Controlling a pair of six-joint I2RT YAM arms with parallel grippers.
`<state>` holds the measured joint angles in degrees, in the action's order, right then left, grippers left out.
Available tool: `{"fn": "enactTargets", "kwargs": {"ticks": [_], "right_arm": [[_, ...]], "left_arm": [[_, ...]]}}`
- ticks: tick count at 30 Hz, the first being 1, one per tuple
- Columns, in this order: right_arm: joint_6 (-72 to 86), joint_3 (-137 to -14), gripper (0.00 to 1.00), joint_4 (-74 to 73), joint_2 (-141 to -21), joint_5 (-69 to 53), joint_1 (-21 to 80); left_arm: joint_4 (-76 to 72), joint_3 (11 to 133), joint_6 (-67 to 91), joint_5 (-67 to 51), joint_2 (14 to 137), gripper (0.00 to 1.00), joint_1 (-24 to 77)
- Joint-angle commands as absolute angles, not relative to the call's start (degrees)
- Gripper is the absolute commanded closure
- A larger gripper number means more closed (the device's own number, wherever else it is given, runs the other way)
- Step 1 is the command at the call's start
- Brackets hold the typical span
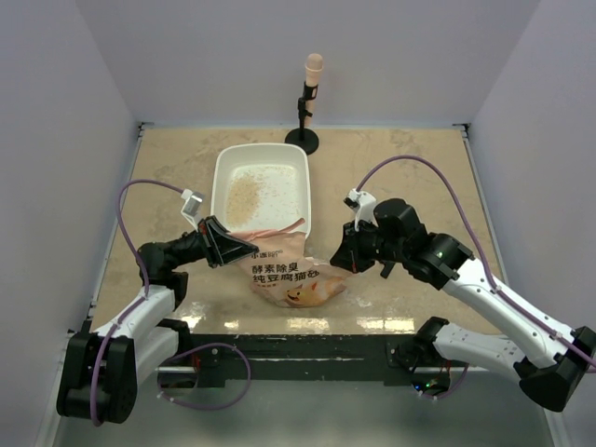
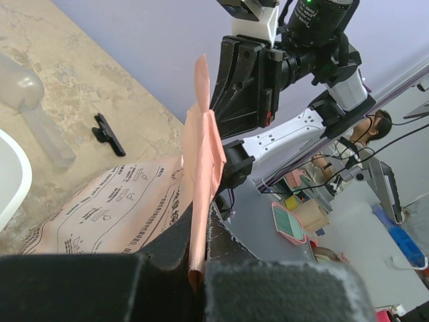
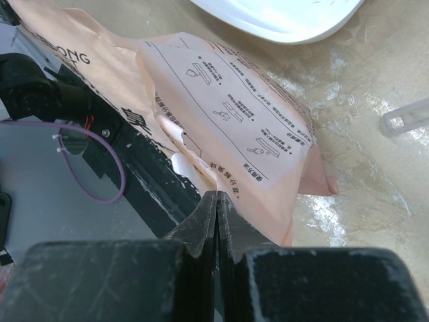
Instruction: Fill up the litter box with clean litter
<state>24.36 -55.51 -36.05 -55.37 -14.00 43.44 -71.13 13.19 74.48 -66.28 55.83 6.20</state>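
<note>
A small heap of clean litter (image 1: 244,196) is seen in the litter box (image 1: 262,149) at mid-table, its floor mostly bare, so most filling is judged left. The bag (image 1: 289,270) is pinched at its edge by the left gripper (image 1: 233,249); the right gripper (image 1: 337,256) is closed, perhaps on nothing. The mottled beige tabletop (image 1: 400,168) is enclosed by pale walls (image 1: 186,56).

The left arm (image 1: 149,298) holds its gripper well above the tabletop, reaching forward and rightward from its base. The left gripper (image 1: 244,248) is turned on its side and pinched tight on the top edge of the bag (image 1: 289,275). The right arm (image 1: 494,289) comes in from the right, its wrist angled down and left. The right gripper (image 1: 341,255) has its jaws pressed together at the bag's right end; whether they catch the film, I cannot tell.
</note>
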Motion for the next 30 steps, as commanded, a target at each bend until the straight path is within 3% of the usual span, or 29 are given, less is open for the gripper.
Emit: {"fn": "enactTargets", "kwargs": {"ticks": [1,16,24,30], "right_arm": [[24.08,-55.02,0.99,-34.72,-55.11,-12.75,43.51],[20.05,-55.55,0.99,-40.52,-58.62,-14.76,43.51],[14.24,-59.41,0.88,-43.07,-62.84,-21.43,43.59],[8.37,-62.4,0.86,-44.12,-65.65,-29.78,43.95]], "left_arm": [[-108.72,13.71,75.06,-66.62,54.84,1.0,6.59],[-108.63,13.8,75.06,-66.62,53.79,1.0,6.59],[-108.72,14.94,74.36,-67.94,53.35,1.0,6.85],[-108.72,16.87,73.21,-70.13,54.4,1.0,8.35]]}}
